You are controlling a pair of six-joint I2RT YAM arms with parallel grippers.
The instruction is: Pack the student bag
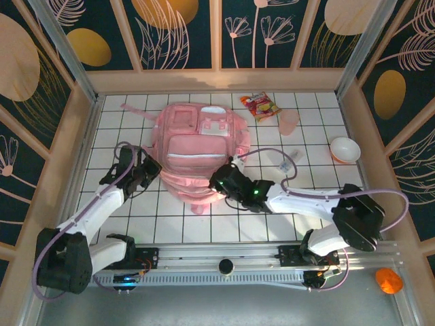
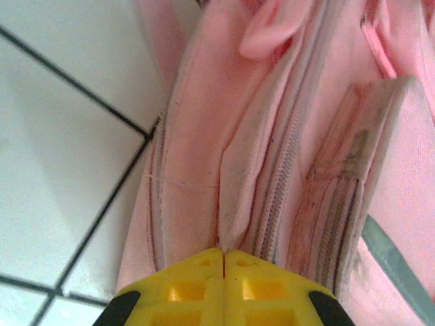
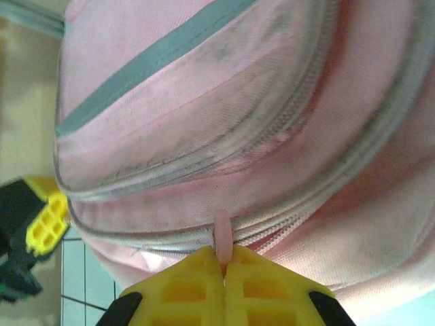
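Student bag (image 1: 197, 153), tiled table (image 1: 316, 122), floral walls (image 1: 258, 34)

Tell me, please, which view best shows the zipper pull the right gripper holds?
Right wrist view: the zipper pull is close up, pinched in the right gripper. From top external the gripper covers it; the left wrist view faces other student bag zips.

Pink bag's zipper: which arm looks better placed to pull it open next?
Probably right: the right gripper is shut on the zipper pull; the left gripper pinches only the student bag's fabric.
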